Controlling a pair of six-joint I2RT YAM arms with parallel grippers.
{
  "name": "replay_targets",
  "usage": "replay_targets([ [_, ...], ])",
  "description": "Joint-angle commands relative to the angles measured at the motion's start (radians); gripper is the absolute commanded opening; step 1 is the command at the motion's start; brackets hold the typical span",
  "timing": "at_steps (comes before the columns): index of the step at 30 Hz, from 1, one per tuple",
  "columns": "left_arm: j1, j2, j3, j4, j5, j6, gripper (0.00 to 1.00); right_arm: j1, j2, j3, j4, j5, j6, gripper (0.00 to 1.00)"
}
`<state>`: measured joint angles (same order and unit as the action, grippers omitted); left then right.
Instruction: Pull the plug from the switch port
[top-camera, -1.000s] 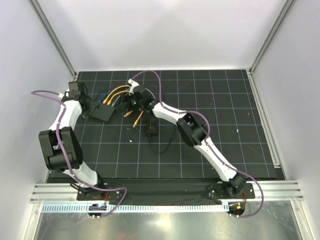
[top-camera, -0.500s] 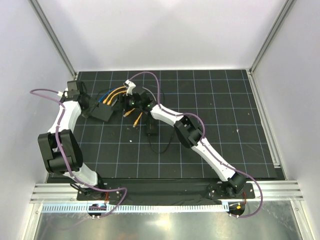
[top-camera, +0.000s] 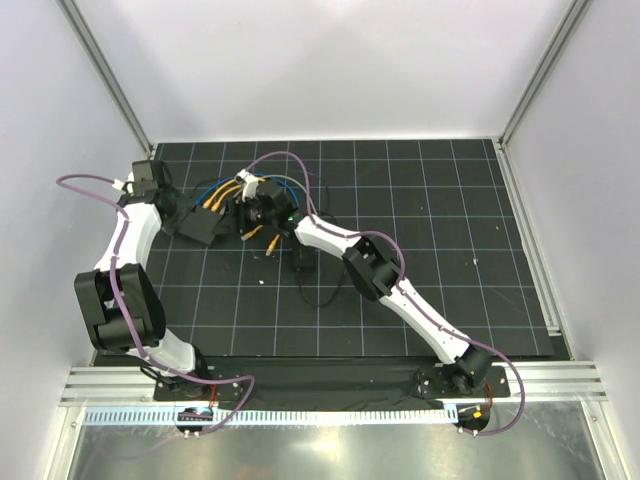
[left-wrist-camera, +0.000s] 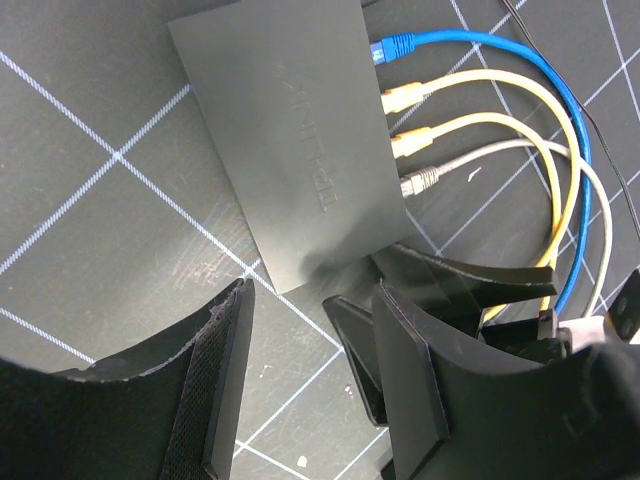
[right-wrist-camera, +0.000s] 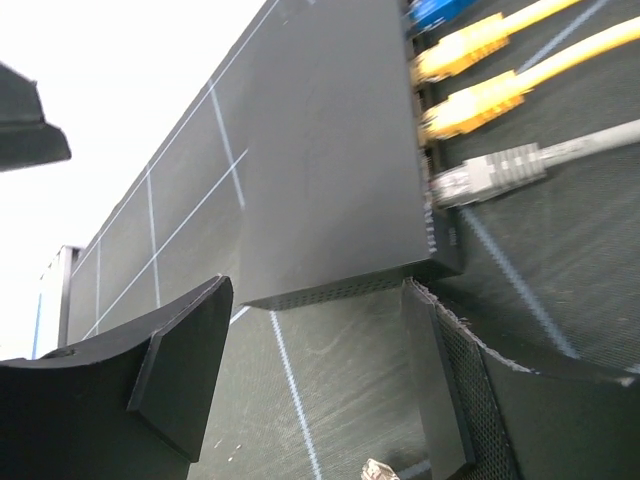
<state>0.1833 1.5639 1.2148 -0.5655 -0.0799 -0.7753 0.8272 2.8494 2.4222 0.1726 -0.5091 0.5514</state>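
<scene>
The switch (left-wrist-camera: 300, 140) lies flat on the far-left part of the surface (top-camera: 450, 210), a black mat ruled with a white grid. It is a smooth, matte dark slab with crisp edges and faint raised lettering on its lid. Along one long side a blue plug (left-wrist-camera: 393, 46), two yellow plugs (left-wrist-camera: 405, 97) and a grey plug (left-wrist-camera: 420, 182) sit in their sockets, with round cables curving away. The left claw (left-wrist-camera: 310, 390) is released, its angular black fingers spread over the mat beside a corner of the switch. The right claw (right-wrist-camera: 315, 385) is released too, its mesh-textured pads flanking the switch's short end; whether they touch it cannot be told
</scene>
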Motion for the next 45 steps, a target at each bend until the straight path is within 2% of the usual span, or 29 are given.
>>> replay_targets([
  [1, -0.002, -0.039, 0.006, 0.032, -0.026, 0.027, 0.55, 0.021, -0.051, -0.014, 0.061, -0.057, -0.011, 0.73],
  [6, -0.002, -0.045, 0.008, 0.035, -0.024, 0.036, 0.55, 0.013, -0.179, -0.222, 0.093, 0.139, -0.074, 0.73],
  [11, -0.002, -0.027, -0.008, 0.041, -0.081, 0.008, 0.54, 0.003, -0.138, -0.149, 0.044, 0.197, -0.079, 0.74],
  [15, -0.002, 0.025, 0.015, 0.032, -0.08, -0.007, 0.53, 0.001, -0.058, -0.013, 0.007, 0.222, -0.074, 0.77],
  [18, -0.001, 0.038, 0.026, 0.027, -0.07, 0.001, 0.53, 0.0, -0.026, 0.023, 0.042, 0.227, -0.058, 0.8],
  [28, -0.001, 0.007, 0.022, 0.016, -0.11, 0.03, 0.53, 0.006, 0.108, 0.201, 0.09, 0.178, 0.056, 0.8],
  [35, 0.001, 0.028, 0.043, 0.01, -0.161, 0.054, 0.53, 0.021, 0.102, 0.183, 0.11, 0.129, 0.071, 0.79],
  [38, 0.025, 0.08, 0.098, 0.003, -0.16, 0.064, 0.55, 0.029, 0.091, 0.166, 0.116, 0.087, 0.081, 0.77],
  [40, 0.053, 0.119, 0.173, -0.002, -0.078, 0.07, 0.56, 0.033, 0.073, 0.132, 0.131, 0.069, 0.076, 0.76],
  [45, 0.061, 0.29, 0.354, -0.017, -0.022, 0.137, 0.59, 0.038, -0.017, -0.024, 0.215, 0.009, 0.097, 0.73],
])
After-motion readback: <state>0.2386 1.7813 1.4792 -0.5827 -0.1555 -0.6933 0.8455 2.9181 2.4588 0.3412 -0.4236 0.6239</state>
